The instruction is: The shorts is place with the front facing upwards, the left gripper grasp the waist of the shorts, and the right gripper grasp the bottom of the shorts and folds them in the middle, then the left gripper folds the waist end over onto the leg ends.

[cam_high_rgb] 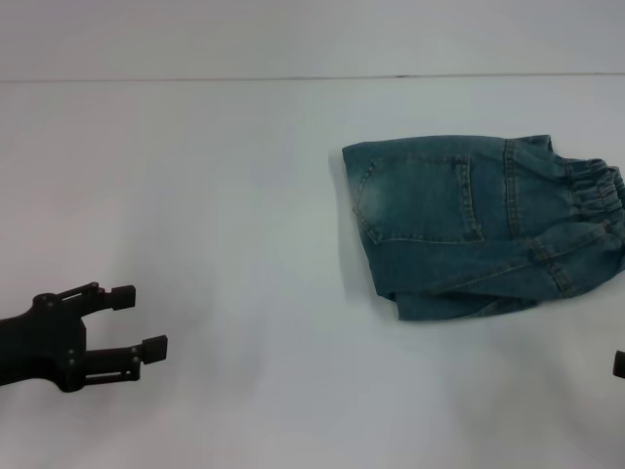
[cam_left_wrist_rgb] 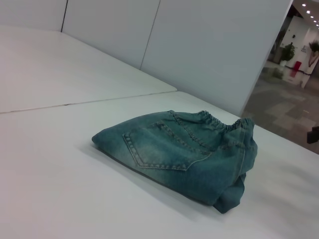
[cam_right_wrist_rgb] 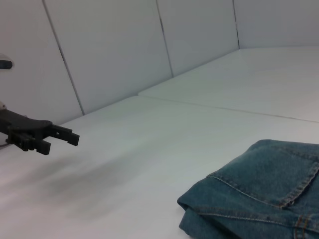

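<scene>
The blue denim shorts [cam_high_rgb: 469, 225] lie folded in a compact bundle on the right part of the white table, a back pocket facing up and the elastic waistband [cam_high_rgb: 596, 191] toward the right edge. My left gripper [cam_high_rgb: 139, 320] hovers open at the lower left, far from the shorts and holding nothing. Only a dark sliver of my right gripper [cam_high_rgb: 619, 364] shows at the right border, below the shorts. The left wrist view shows the shorts [cam_left_wrist_rgb: 174, 154] bundled with the waistband on top. In the right wrist view the shorts [cam_right_wrist_rgb: 264, 199] are near and the left gripper [cam_right_wrist_rgb: 62, 142] is far off.
The white table [cam_high_rgb: 244, 195] spreads wide between the left gripper and the shorts. A pale wall rises behind its far edge [cam_high_rgb: 195, 79]. White partition panels [cam_left_wrist_rgb: 209, 45] stand beyond the table.
</scene>
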### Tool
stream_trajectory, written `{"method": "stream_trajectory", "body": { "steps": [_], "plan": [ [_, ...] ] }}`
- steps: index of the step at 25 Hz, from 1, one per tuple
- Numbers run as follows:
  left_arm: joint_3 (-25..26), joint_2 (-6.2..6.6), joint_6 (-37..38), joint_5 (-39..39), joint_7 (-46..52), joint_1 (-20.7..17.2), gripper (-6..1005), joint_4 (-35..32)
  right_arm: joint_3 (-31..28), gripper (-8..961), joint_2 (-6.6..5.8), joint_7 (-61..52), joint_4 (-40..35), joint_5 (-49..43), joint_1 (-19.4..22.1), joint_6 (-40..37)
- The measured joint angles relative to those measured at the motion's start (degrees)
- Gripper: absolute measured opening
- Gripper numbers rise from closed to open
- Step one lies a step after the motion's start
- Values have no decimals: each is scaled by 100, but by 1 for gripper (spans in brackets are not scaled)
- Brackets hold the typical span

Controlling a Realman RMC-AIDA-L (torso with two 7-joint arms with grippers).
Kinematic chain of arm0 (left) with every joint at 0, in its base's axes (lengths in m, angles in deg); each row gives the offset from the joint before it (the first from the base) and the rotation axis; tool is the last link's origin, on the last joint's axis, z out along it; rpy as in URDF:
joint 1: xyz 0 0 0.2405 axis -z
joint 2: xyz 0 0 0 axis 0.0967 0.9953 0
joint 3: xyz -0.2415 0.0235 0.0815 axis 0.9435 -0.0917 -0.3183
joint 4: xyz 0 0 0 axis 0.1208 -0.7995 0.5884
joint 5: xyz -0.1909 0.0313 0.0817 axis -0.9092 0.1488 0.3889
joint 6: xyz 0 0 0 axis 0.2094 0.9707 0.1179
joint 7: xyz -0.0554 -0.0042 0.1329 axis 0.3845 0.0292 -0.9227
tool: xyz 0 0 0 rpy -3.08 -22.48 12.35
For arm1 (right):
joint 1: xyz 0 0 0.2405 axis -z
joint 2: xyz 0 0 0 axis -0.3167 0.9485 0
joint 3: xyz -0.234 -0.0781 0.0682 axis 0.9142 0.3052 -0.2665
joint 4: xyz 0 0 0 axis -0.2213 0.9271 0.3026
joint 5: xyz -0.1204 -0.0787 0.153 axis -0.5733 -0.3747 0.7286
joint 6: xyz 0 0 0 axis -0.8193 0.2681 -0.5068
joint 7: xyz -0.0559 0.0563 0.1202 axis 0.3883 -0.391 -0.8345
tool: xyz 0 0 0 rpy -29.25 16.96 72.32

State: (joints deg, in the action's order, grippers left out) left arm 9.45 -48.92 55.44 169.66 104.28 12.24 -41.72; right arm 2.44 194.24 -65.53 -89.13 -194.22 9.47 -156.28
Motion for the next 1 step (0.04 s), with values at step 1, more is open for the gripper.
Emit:
{"method": "stream_trajectory", "body": {
  "steps": [1],
  "plan": [
    [-3,0,-3,0,4,3,923,0,0,849,0,1,3,0,-11,2]
  ]
}}
